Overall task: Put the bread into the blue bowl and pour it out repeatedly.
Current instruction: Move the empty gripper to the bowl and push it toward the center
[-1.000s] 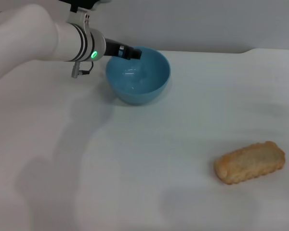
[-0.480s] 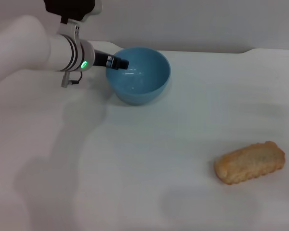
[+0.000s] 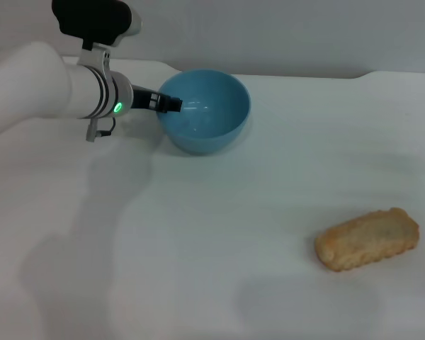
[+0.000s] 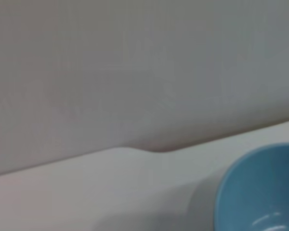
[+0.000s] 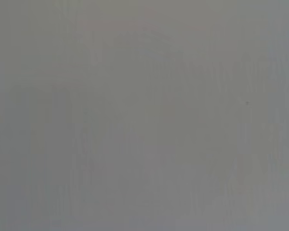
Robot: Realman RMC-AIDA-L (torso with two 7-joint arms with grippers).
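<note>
Left gripper [image 3: 171, 103] sits at the near-left rim of the blue bowl [image 3: 211, 120] in the head view, its dark tip touching or just inside the lip; whether the fingers pinch the rim or stand apart cannot be told from here. That bowl stands upright and empty on the white table [image 3: 219, 227]. Well apart from the bowl, toward the robot and off to its right, lies the bread [image 3: 367, 239], flat on the table. Judging by its look, the bread is a light, stiff toy piece with ridged edges that should give a decent purchase across its narrow width near the middle. The bowl seems light and glossy, so a rim pinch may slip when tilted. No right gripper shows in this view.

From the left wrist view, only part of the blue bowl [image 4: 265, 192] shows, cut off at the picture's edge, with the table and a pale wall beyond; the arm's own fingers are not in sight.

Over on the right wrist view, nothing but a flat grey blur shows; neither bowl, bread nor gripper can be made out.
</note>
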